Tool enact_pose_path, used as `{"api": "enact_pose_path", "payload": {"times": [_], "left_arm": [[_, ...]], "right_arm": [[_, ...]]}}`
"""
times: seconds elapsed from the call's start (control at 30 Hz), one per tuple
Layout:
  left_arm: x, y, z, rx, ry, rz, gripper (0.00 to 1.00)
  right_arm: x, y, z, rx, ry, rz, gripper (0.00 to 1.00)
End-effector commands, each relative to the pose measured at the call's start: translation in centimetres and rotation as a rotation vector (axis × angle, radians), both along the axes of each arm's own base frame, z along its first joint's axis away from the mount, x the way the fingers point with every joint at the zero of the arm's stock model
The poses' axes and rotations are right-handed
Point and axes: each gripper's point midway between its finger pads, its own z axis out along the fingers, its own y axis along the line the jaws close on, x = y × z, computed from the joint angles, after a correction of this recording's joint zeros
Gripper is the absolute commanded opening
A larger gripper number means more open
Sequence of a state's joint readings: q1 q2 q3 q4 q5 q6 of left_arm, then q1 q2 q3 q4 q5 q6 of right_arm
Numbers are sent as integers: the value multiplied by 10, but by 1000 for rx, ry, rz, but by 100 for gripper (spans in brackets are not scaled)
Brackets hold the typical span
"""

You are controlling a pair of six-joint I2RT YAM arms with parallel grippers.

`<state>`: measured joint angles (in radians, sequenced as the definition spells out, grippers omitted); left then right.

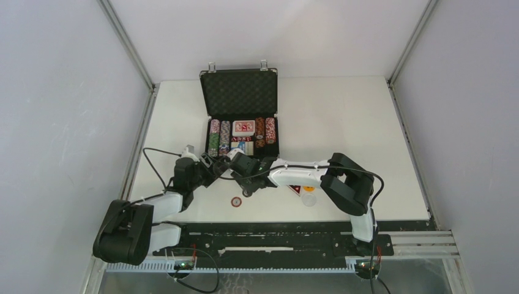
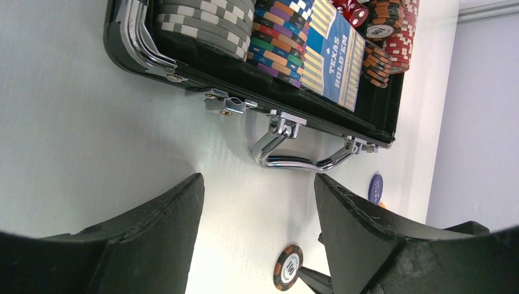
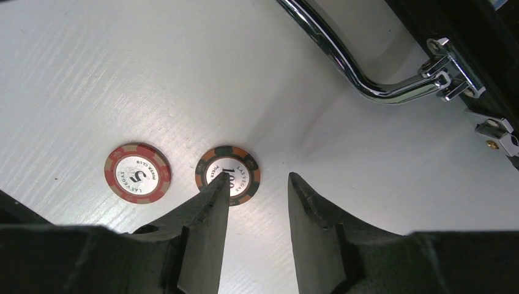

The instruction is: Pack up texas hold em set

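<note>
Right claw [image 3: 257, 184] poised over a loose chip, just in front of the open case [image 1: 240, 92].

My worry is the flat black-and-orange chip [image 3: 237, 164]. One fingertip sits over its face, not beside it, so closing could skid it toward the red chip [image 3: 137, 177] or the case handle [image 3: 361, 79]. The right arm reaches left across the counter [image 1: 343, 122], wrist tipped down, its claw half-spread and empty. The left claw [image 2: 257, 180] is wide and empty, facing the handle. The arms crowd each other and could bump.
</note>
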<state>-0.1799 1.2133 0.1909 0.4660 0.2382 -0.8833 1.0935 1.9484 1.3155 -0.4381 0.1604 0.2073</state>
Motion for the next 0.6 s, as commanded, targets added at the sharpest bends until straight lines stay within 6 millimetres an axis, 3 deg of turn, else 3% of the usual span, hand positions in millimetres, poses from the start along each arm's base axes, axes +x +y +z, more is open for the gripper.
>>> {"api": "enact_pose_path", "payload": {"times": [0.0, 0.13, 0.27, 0.57], "left_arm": [[-14, 4, -22, 25, 108, 0, 73], [-15, 4, -22, 24, 108, -4, 73], [-15, 3, -23, 21, 109, -7, 73], [-15, 1, -21, 15, 104, -16, 73]], "right_arm": [[7, 0, 25, 43, -44, -17, 48], [6, 1, 24, 47, -35, -11, 51], [-4, 10, 20, 60, 5, 23, 67], [-21, 13, -5, 0, 75, 63, 68]]}}
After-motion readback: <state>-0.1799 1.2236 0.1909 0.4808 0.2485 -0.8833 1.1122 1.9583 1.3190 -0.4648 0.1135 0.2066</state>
